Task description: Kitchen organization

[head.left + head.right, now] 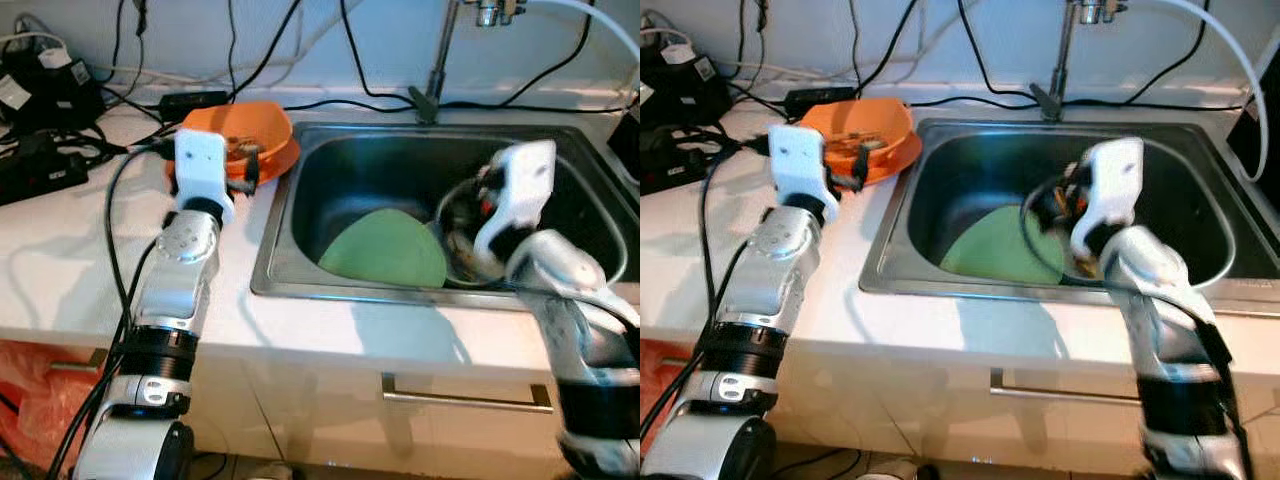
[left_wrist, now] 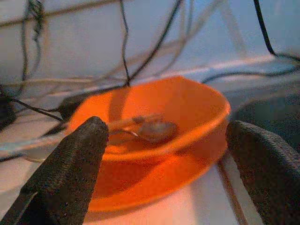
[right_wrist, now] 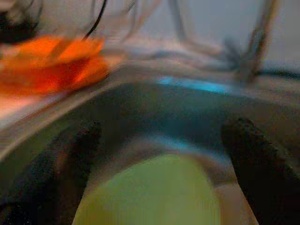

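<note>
Two silver arms reach forward over a white counter [image 1: 60, 270] in the head views: the left arm rises from the near edge with its white wrist block just short of an orange bowl [image 1: 262, 128], which sits on an orange plate [image 1: 285, 160] at the sink's left rim, while the right arm bends in from the near right corner and hangs over the steel sink [image 1: 300, 200], blurred. A green plate [image 1: 385, 250] lies tilted on the sink floor, leaning toward the left wall. Black cables [image 1: 230, 50] trail along the wall behind the bowl, a black power brick [image 1: 190, 99] lies just behind it, and the tap [image 1: 437, 60] stands at the sink's back edge. From the left wrist, the left gripper [image 2: 164, 154] stands released, its fingers [image 2: 70, 173] spread wide on either side of the orange bowl and not touching it; a spoon [image 2: 150, 131] lies inside the bowl. From the right wrist, the picture is blurred, yet the right gripper [image 3: 159, 154] also shows parted fingers [image 3: 253, 154], holding nothing, above the green plate, with the orange bowl beyond the sink's rim.
</note>
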Available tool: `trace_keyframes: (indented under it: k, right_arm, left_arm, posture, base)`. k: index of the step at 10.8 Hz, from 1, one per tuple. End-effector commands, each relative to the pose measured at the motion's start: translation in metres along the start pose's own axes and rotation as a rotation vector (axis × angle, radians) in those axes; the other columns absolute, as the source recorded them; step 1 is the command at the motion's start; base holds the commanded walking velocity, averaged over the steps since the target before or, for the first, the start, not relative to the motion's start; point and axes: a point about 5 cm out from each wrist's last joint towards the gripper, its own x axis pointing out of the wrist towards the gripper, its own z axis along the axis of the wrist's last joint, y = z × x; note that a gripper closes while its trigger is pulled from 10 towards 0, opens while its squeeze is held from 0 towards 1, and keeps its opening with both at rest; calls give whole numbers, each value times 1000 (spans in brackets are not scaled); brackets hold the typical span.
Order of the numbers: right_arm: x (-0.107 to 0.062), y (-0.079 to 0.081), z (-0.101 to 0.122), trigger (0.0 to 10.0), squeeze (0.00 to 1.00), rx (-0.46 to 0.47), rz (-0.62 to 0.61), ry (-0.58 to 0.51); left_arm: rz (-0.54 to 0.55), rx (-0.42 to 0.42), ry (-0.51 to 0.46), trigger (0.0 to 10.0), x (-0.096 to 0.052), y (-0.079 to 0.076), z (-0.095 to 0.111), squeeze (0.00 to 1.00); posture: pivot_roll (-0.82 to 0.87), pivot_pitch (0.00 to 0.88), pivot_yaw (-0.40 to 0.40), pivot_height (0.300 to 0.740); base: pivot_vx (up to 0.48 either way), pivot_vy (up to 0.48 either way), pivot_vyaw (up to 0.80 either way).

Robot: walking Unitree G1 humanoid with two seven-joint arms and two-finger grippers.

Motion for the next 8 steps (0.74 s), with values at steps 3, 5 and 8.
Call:
trace_keyframes:
  k: [3, 5, 8]
  right_arm:
    - [-5, 13, -13, 10000, 0, -18, 72, 106]
    - [-8, 18, -15, 10000, 0, -41, 81, 112]
    - [-5, 21, -4, 10000, 0, -23, 57, 25]
  left_arm:
    - [-67, 103, 52, 10000, 6, 4, -7, 0]
    - [-48, 144, 96, 10000, 8, 19, -15, 0]
    - [-78, 183, 178, 10000, 12, 32, -25, 0]
  posture:
    - [76, 55, 73, 740]
    - [77, 61, 74, 740]
    - [67, 65, 72, 740]
  base:
    - [0, 0, 0]
    - [0, 0, 0]
    - [0, 0, 0]
